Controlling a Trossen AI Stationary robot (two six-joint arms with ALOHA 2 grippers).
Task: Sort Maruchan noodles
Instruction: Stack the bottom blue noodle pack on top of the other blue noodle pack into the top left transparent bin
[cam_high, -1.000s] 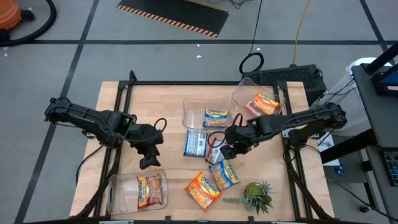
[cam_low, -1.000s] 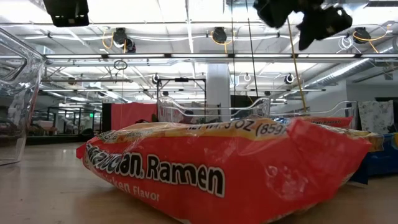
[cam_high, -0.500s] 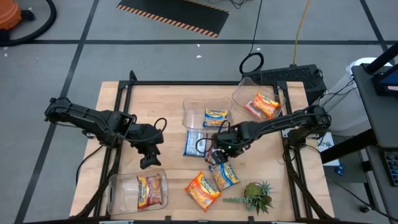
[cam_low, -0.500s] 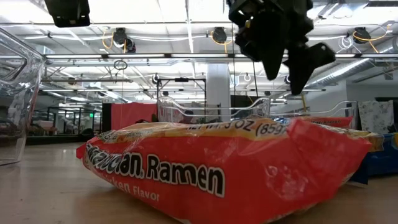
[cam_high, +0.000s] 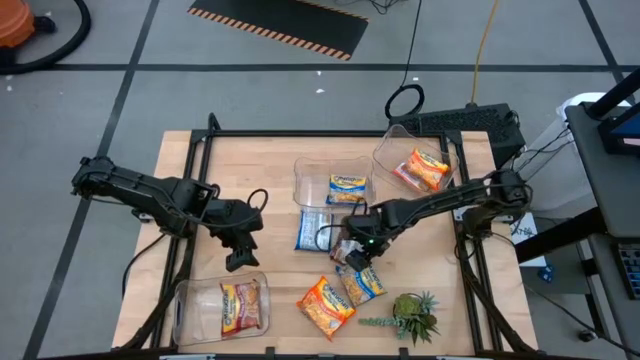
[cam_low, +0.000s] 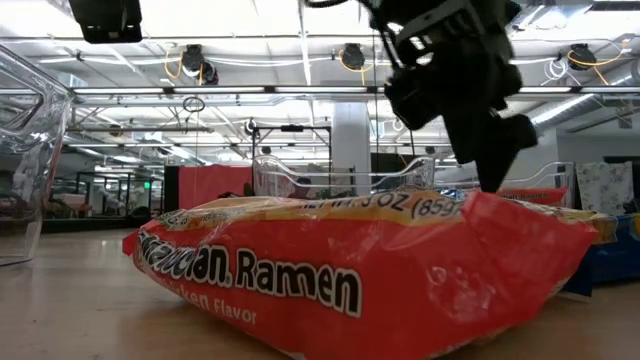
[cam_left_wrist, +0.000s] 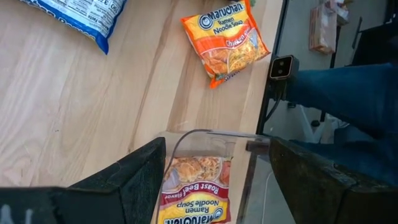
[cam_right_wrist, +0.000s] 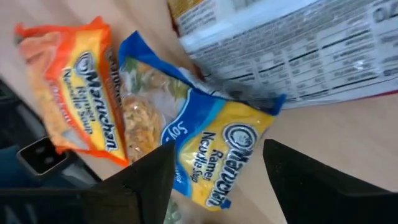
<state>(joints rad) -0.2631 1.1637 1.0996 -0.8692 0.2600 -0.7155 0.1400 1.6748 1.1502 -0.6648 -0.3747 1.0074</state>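
Observation:
Several Maruchan noodle packets lie flat on the wooden table. A blue-and-yellow packet (cam_right_wrist: 211, 155) lies beside an orange one (cam_right_wrist: 68, 93) and a face-down packet with a white printed back (cam_right_wrist: 298, 50). My right gripper (cam_right_wrist: 217, 149) hangs open just above the blue-and-yellow packet (cam_high: 362, 282), fingers on either side of it, touching nothing. My left gripper (cam_left_wrist: 217, 146) stands open above the near-left clear bin (cam_left_wrist: 205, 134), which holds a red-brown packet (cam_left_wrist: 193, 193). Two more clear bins hold a blue packet (cam_high: 345, 187) and an orange packet (cam_high: 425, 167).
A face-down blue packet (cam_high: 315, 232) lies left of my right gripper. A small green spiky plant (cam_high: 410, 315) stands at the near right. The orange packet (cam_low: 350, 270) fills the low view's foreground. Bare wood lies between my left arm and the middle packets.
My right gripper has come down toward the packets in the table's middle, shifting a little toward the left and near edges and rolling about its own axis. Its fingers stay open. The packets have not moved.

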